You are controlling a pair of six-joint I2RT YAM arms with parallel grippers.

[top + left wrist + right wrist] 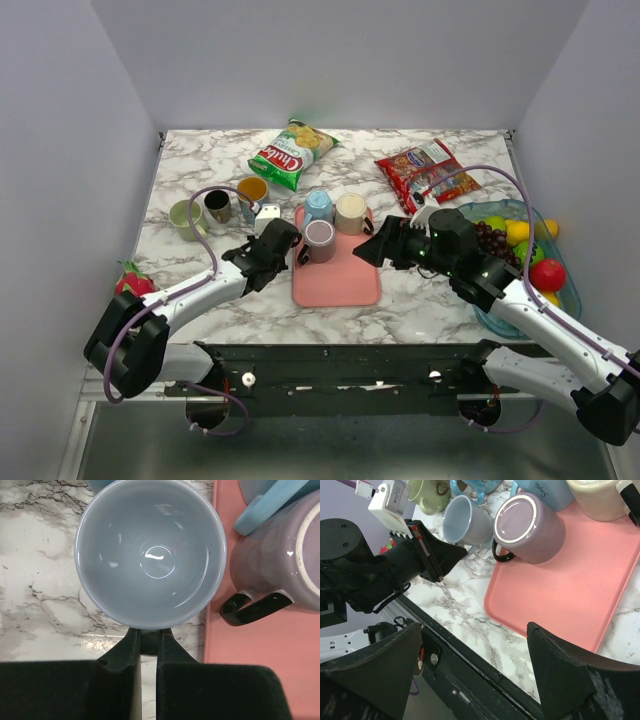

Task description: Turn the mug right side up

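A grey-blue mug (pixel 150 560) stands upright on the marble just left of the pink tray (pixel 340 285), its mouth facing the left wrist camera. My left gripper (pixel 148 641) is shut on its handle. The right wrist view shows this mug (pixel 462 522) beside the left arm. A purple mug (pixel 320 238) with a black handle stands base up on the tray. My right gripper (pixel 372 248) hovers open by the tray's right edge, nothing between its fingers.
A light blue mug (pixel 318 207) and a cream mug (pixel 351 212) stand at the tray's far end. Green (pixel 185 218), dark (pixel 218 205) and orange (pixel 252 188) mugs sit to the left. Snack bags (pixel 292 152) lie behind. A fruit bowl (pixel 497 208) stands right.
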